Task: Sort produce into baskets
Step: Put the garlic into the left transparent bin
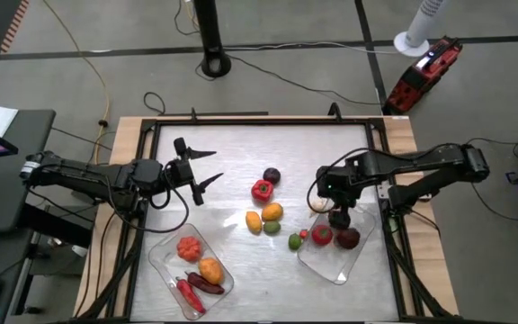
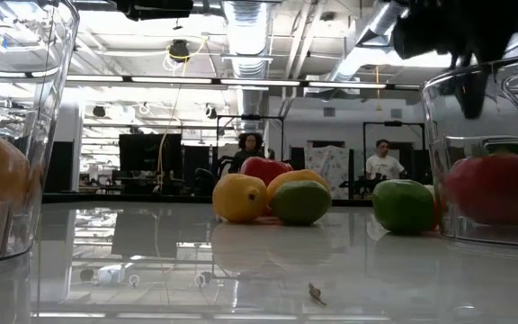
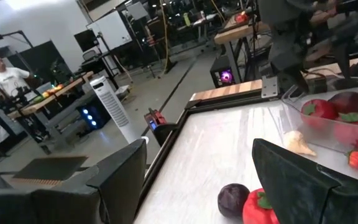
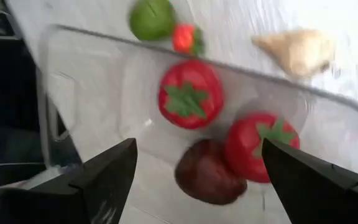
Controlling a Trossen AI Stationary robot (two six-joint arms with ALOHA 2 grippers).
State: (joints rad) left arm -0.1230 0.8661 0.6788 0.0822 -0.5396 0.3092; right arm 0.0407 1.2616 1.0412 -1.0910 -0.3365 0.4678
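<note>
My right gripper [image 1: 338,212] hangs open and empty over the right clear basket [image 1: 356,263], which holds two red tomatoes [image 4: 189,94] and a dark purple piece [image 4: 207,174]. My left gripper [image 1: 203,169] is open and empty above the bare table, left of the loose produce. The left basket [image 1: 162,261] holds two orange pieces [image 1: 188,247], a red chilli [image 1: 188,292] and a dark piece. A dark purple piece [image 1: 272,175], a red pepper [image 1: 262,190], orange [image 1: 272,212] and yellow [image 1: 254,221] pieces and a green lime [image 1: 271,229] lie loose mid-table.
A second green lime [image 1: 294,241], a small red piece [image 4: 183,37] and a cream garlic-like piece [image 1: 318,204] lie just outside the right basket. A black frame [image 1: 133,135] edges the table's white surface. People stand in the room beyond.
</note>
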